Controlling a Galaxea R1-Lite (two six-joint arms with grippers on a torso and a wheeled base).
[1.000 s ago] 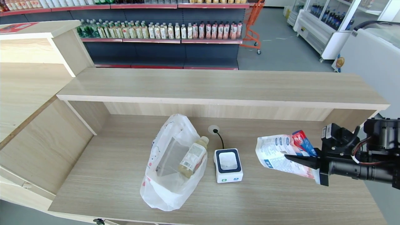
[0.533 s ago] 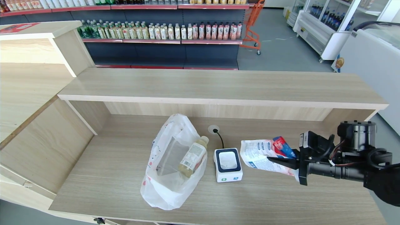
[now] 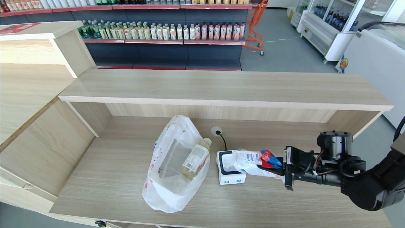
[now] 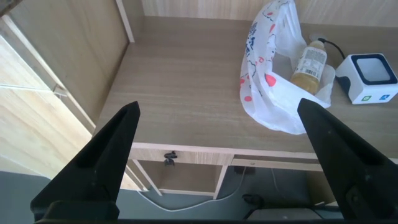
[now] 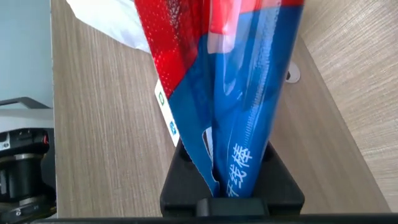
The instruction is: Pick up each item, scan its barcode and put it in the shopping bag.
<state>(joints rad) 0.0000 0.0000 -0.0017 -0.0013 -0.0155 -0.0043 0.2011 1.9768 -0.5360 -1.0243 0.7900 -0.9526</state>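
Packet (image 3: pixel 250 161) of dental floss picks in mid-air over the scanner (image 3: pixel 226 177), covering much of its dark window, clear of the worktop (image 3: pixel 110 177). Clenched by its red-and-blue sealed end in the right pincer (image 3: pixel 275 169), seam squeezed flat between the jaws in the wrist view.

Left pincer (image 4: pixel 219 106) spread wide and empty, out by the near edge of the worktop, well apart from the shopping bag (image 3: pixel 164 190).

Likely trouble from here: a hold on the end seam alone, with slick film and the whole weight out in front. Could let the packet sag onto the scanner or slide free on any quick swing. Could also miss the read, with the white printed face turned up toward the head camera and the underside hidden. No telling whether a barcode meets the window. Further on, a slumped bag mouth partly taken up by the bottle (image 3: pixel 194 158) lying in it. Might snag the leading edge, or shove the light bag along the worktop instead of taking the packet in.

Long axis of the packet close to level, running from the pincer across toward the robot's left. Free white end leading, pointing over the scanner at the bag just beyond. Coloured end trailing, back in the grip.
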